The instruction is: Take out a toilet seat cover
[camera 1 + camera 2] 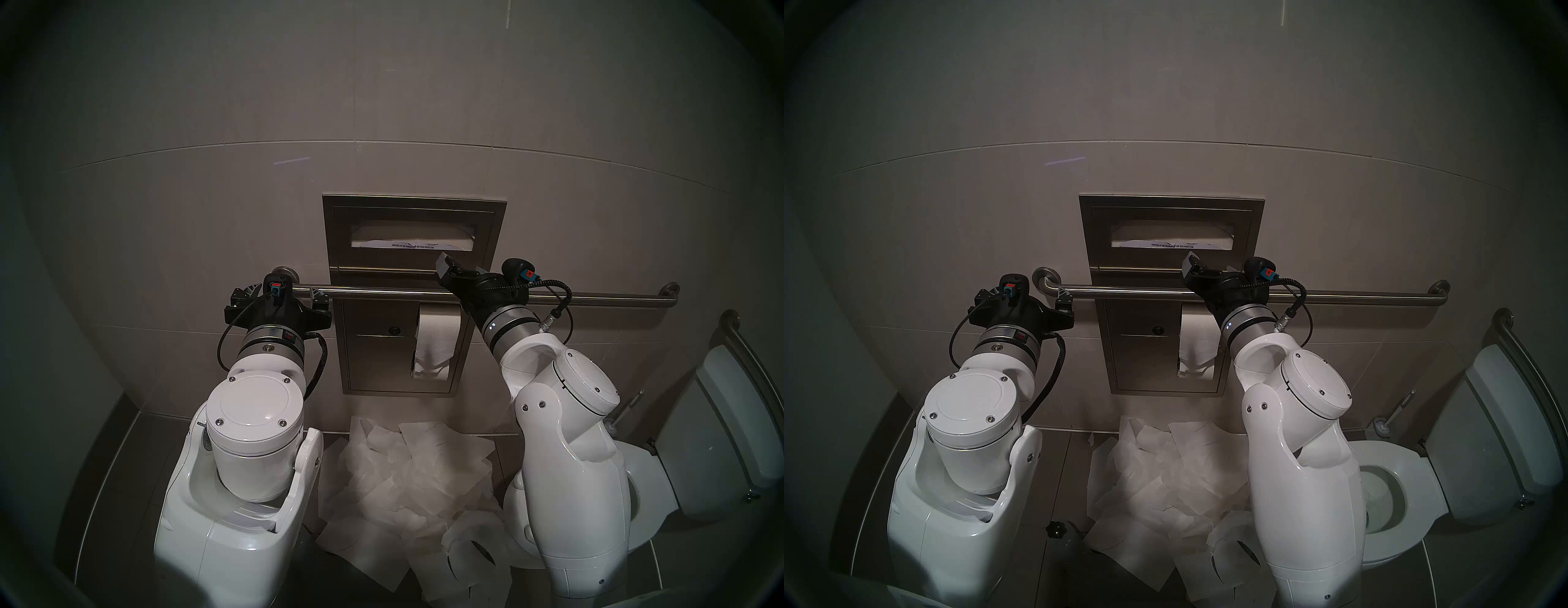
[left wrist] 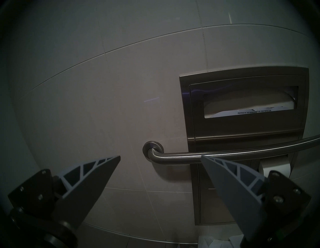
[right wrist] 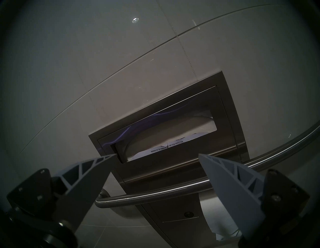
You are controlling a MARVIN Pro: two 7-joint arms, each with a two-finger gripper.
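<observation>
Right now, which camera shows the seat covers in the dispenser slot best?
Left wrist: the seat covers fill the slot nearly square-on, print readable. Right wrist shows them tilted, from below, lower edge cutting them off. Both head views show them small, right gripper beside the slot.

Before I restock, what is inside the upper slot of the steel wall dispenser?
Inside the steel wall dispenser's upper slot sit folded white tissue-paper seat covers, with a printed strip along the bottom. The steel panel hides how deep the stack goes.
</observation>
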